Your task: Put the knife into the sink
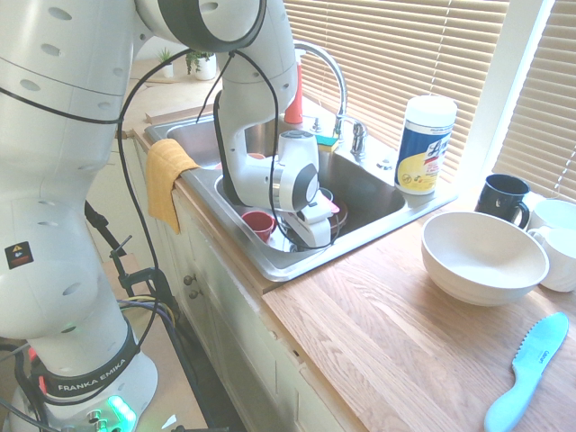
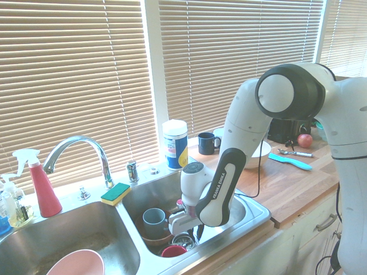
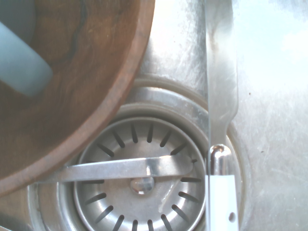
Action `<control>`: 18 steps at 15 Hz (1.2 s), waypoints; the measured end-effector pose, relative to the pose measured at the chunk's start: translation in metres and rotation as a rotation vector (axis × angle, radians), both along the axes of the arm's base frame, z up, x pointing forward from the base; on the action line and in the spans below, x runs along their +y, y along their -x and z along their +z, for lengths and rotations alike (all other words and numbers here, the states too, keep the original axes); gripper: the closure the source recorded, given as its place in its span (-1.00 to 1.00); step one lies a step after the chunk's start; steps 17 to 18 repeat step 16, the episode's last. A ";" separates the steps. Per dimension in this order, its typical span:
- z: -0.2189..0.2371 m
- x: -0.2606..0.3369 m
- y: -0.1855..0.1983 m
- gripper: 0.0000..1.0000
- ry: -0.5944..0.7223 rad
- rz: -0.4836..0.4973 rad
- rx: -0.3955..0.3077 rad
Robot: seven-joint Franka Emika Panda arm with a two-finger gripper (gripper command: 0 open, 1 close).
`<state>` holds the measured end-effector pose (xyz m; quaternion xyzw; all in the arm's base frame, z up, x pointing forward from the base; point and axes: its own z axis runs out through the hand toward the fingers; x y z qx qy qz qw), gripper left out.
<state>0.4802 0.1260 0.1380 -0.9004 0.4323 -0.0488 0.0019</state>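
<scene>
The hand (image 2: 199, 232) is lowered into the sink (image 1: 362, 184) and is kept narrow, its jaws all but together. Whether the knife (image 3: 221, 96) is gripped cannot be told, as the fingertips are largely hidden in both exterior views.

The same basin is shared with a brown bowl (image 2: 152, 243), in which a blue-grey mug (image 2: 155, 222) is held, and with a red cup (image 1: 259, 225); these are seen close beside the hand. In the wrist view, a slotted drain strainer (image 3: 142, 187) is crossed by a flat metal strip (image 3: 130, 168), and the brown bowl's rim is seen to overlap the drain's edge. A pink bowl (image 2: 77, 264) is contained in the other basin. On the surface (image 1: 378, 333), a white bowl (image 1: 481, 261) and a light-blue serrated knife (image 1: 529, 369) are seen, well apart from the hand.

The white-handled knife is shown at the drain's side in the wrist view, within the sink and below the hand, its metal blade extended clear of the brown bowl's rim.
</scene>
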 end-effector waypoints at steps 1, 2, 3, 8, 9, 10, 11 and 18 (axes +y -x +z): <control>0.000 0.000 0.000 -1.00 0.000 0.000 -0.001; 0.000 0.000 -0.001 -1.00 -0.001 0.000 -0.002; 0.001 0.000 -0.001 -1.00 -0.002 -0.001 -0.004; 0.036 0.000 -0.008 -1.00 -0.014 0.004 -0.063; 0.054 -0.002 -0.008 -1.00 -0.021 0.012 -0.075; 0.073 -0.003 -0.008 -1.00 -0.022 0.021 -0.082; 0.094 -0.003 -0.006 -1.00 -0.021 0.032 -0.087; 0.186 -0.003 0.012 -1.00 -0.011 0.102 -0.102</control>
